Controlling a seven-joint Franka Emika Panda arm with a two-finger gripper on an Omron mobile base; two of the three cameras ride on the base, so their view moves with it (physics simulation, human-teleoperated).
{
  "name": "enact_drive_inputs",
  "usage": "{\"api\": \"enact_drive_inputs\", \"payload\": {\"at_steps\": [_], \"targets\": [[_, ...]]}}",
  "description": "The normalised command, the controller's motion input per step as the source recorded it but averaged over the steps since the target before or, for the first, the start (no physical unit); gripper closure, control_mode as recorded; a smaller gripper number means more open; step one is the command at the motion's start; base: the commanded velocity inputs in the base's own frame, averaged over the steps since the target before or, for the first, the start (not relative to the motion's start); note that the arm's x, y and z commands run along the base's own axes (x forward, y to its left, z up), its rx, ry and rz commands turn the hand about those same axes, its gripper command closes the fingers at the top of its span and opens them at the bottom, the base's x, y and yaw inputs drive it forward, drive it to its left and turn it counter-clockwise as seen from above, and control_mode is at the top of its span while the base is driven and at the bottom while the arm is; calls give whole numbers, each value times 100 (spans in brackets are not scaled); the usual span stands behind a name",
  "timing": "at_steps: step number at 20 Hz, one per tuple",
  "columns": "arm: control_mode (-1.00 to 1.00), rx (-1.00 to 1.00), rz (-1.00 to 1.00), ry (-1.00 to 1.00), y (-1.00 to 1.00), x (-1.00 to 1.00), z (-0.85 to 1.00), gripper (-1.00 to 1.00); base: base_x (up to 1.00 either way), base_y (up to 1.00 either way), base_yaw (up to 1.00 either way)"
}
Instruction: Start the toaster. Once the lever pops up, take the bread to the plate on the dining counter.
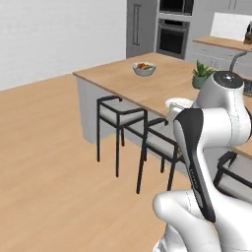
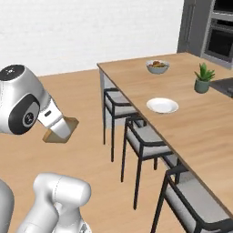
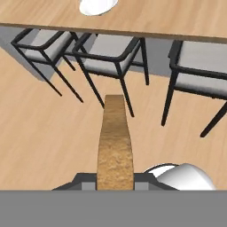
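One slice of bread (image 3: 115, 142) is sitting clamped edge-on in the gripper (image 3: 115, 179), sticking out ahead of the fingers above the wooden floor (image 1: 44, 162). Seen from the right base camera, it is hanging beside the arm, well short of the dining counter (image 2: 200, 118). Three chairs (image 2: 145, 136) are standing tucked under the counter's edge. On top, the plate (image 2: 162, 105) is lying near that edge, with a fruit bowl (image 2: 157, 66) and a potted plant (image 2: 203, 78) farther along.
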Motion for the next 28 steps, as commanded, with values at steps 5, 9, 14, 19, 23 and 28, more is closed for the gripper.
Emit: {"api": "enact_drive_inputs", "payload": {"at_steps": [5, 9, 14, 19, 23, 28], "targets": [[100, 0, 0, 0, 0, 0, 0, 100, 65, 58, -51], [100, 0, 0, 0, 0, 0, 0, 100, 56, 58, -53], [100, 0, 0, 0, 0, 0, 0, 100, 50, 63, -57], [100, 0, 0, 0, 0, 0, 0, 100, 49, 57, -57], [100, 0, 0, 0, 0, 0, 0, 100, 58, 53, -53], [100, 0, 0, 0, 0, 0, 0, 100, 77, 51, -48]]}}
